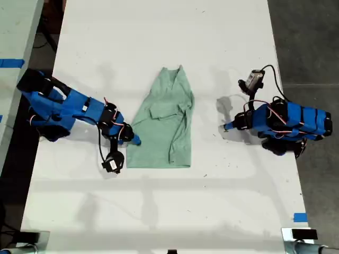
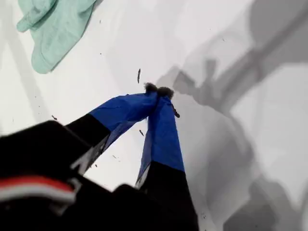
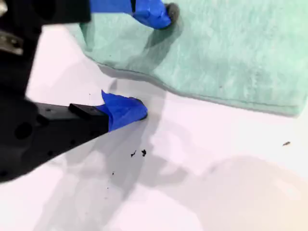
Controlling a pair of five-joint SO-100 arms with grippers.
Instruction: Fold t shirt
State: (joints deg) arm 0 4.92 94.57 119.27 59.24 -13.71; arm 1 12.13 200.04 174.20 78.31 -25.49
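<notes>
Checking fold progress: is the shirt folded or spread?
Partly folded: t shirt lies narrowed, one side lapped over its middle, bottom hem flat.

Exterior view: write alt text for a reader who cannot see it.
A pale mint-green t shirt lies partly folded on a white table, seen from above. My second gripper's tool sits open at the shirt's edge on the exterior view's left; my first gripper rests shut on bare table at its right.

1. Bright, even overhead light; the white table [image 1: 159,37] is near blown out in the exterior view.
2. Soft, doubled shadows fall from both arms in the exterior view.
3. Both wrist views are soft, with blurred black housings up close.
</notes>
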